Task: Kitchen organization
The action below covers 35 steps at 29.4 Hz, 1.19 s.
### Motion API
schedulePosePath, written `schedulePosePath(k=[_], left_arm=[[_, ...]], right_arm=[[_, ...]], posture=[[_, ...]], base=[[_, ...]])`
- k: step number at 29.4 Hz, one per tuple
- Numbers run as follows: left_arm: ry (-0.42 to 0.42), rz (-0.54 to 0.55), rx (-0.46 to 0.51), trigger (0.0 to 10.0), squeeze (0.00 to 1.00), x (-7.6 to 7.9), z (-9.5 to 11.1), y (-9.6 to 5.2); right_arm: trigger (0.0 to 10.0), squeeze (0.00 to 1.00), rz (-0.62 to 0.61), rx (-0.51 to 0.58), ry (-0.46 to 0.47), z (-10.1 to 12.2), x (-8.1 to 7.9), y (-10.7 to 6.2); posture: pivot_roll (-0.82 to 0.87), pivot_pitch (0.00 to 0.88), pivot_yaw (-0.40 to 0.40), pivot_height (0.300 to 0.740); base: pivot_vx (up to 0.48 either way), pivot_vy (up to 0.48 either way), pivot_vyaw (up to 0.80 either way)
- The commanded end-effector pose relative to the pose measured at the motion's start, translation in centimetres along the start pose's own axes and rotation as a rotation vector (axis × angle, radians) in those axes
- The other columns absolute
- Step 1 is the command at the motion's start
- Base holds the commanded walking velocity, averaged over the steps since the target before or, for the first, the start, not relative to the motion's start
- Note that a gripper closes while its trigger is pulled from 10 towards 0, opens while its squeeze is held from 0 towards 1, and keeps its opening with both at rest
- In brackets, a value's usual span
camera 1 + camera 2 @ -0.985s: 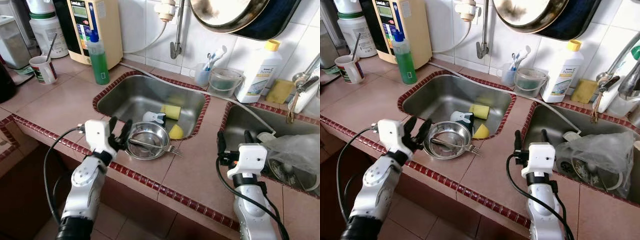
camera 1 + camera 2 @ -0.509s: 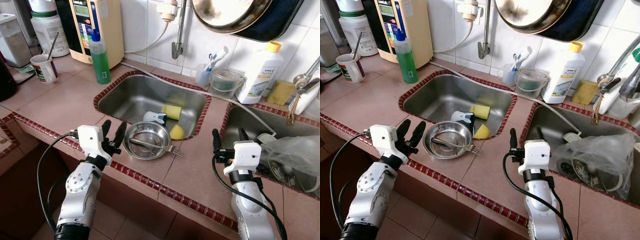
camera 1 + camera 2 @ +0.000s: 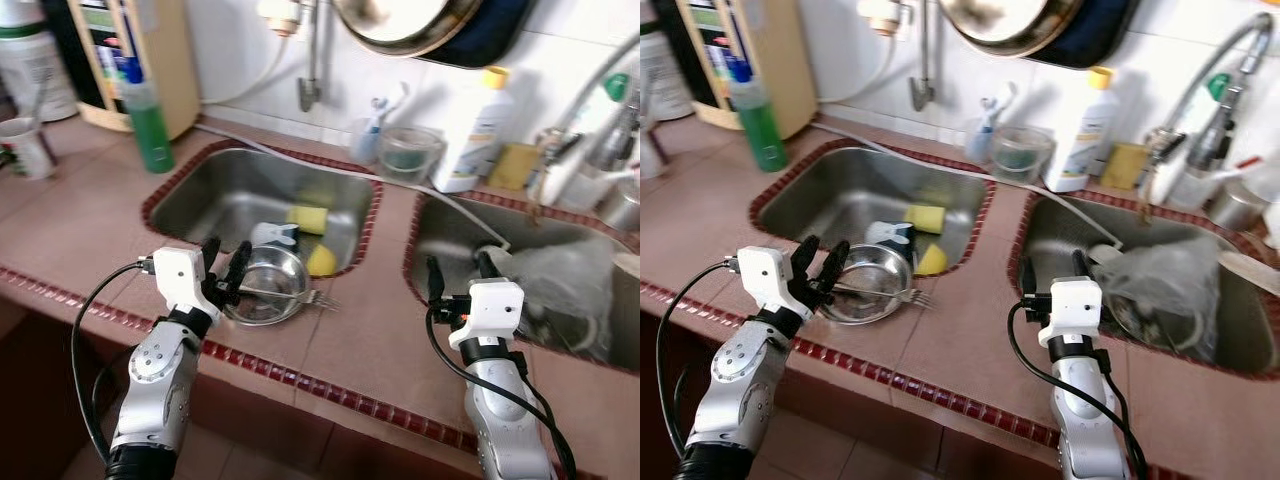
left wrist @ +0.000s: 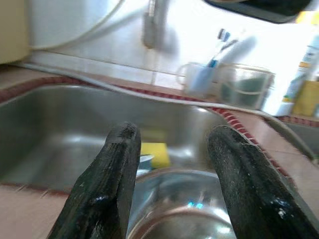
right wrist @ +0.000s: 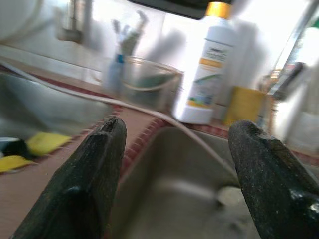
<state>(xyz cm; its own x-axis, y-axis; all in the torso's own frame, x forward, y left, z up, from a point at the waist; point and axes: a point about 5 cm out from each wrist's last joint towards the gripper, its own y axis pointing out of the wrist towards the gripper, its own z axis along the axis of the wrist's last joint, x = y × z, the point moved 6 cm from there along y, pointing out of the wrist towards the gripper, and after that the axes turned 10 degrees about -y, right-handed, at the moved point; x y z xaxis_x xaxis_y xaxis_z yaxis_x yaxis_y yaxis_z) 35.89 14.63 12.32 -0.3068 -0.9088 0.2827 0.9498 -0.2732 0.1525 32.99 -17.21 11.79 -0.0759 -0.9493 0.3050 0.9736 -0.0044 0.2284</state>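
A steel bowl (image 3: 266,287) rests on the counter at the front edge of the left sink (image 3: 230,190). A fork (image 3: 305,297) lies across the bowl. My left gripper (image 3: 225,262) is open just at the bowl's left rim, with nothing between its fingers. In the left wrist view the bowl (image 4: 184,211) lies low between the two black fingers (image 4: 117,169). My right gripper (image 3: 458,268) stands open over the counter by the front left corner of the right sink (image 3: 450,235), holding nothing.
Two yellow sponges (image 3: 308,217) and a small white and black item (image 3: 270,233) lie in the left sink. A clear plastic bag (image 3: 555,290) sits in the right sink. A green bottle (image 3: 150,125), a toothbrush cup (image 3: 370,140), a clear container (image 3: 408,153) and a white bottle (image 3: 478,125) line the back.
The whole picture has slid left and blurred, so the camera has turned right. The left gripper stays open at the bowl's left rim. Bowl and fork have not moved.
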Motion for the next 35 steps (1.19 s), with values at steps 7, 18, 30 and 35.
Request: schedulePosePath(k=[7,18,30,35], left_arm=[[0.017,0.001,0.019,10.0,0.0,-0.2,0.8,0.1],[0.024,-0.01,0.058,10.0,0.0,0.1,1.8,0.0],[0.08,-0.095,0.05,10.0,0.0,1.6,1.6,-0.4],[0.083,-0.106,0.053,10.0,0.0,1.8,1.8,-0.4]], right_arm=[[10.0,0.0,0.008,0.004,0.011,0.0,-0.5,-0.1],[10.0,0.0,0.013,0.007,0.012,0.0,-0.7,-0.1],[10.0,0.0,0.034,0.013,0.008,-0.1,-1.2,-0.3],[10.0,0.0,0.038,0.012,0.007,-0.1,-1.4,-0.3]], posture=[[0.05,0.0,-0.055,0.74],[0.06,0.0,-0.058,0.74],[0.06,0.0,-0.055,0.74],[0.06,0.0,-0.054,0.74]], base=[[0.0,0.48,-0.26],[0.0,0.175,0.0],[0.0,0.0,0.0],[0.0,-0.288,0.0]])
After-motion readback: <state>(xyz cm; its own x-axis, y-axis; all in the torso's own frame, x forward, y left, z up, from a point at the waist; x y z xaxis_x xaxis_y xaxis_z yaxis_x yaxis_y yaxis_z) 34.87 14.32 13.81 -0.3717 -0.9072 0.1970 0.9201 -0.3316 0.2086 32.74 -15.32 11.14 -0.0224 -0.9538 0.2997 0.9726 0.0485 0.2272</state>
